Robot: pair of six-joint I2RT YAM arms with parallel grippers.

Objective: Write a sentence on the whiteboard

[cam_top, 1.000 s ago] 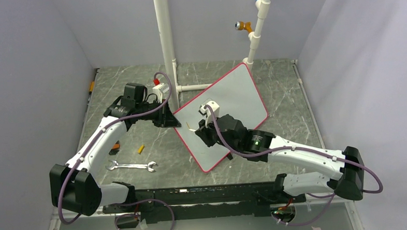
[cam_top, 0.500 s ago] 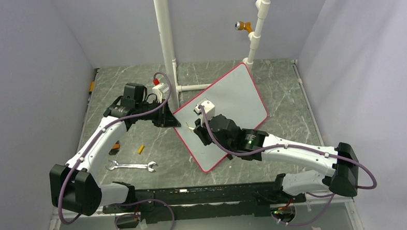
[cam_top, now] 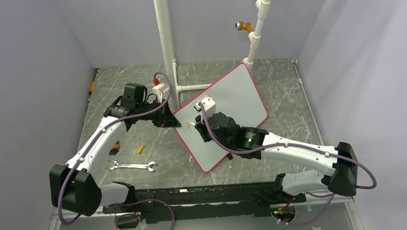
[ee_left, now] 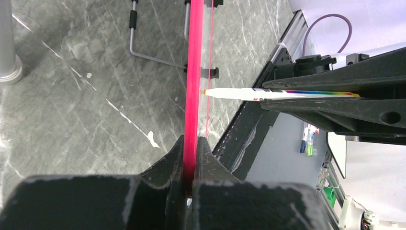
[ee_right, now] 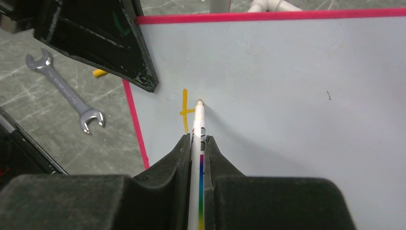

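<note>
The whiteboard (cam_top: 237, 93) sits angled on the worktop (cam_top: 289, 116), its red edge pinched by the left fingers (ee_left: 174, 160). The right fingers (ee_right: 179, 158) clamp a white marker (ee_right: 197, 124), tip beside two crossing orange strokes (ee_right: 185, 112). Too much pressure could slip the board, skewing letters.

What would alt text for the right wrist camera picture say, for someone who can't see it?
The right gripper clamps a white marker, its tip on the whiteboard beside a short orange-yellow cross-shaped stroke. The left gripper holds the board's red edge at upper left; a wrench lies on the table beyond.
</note>
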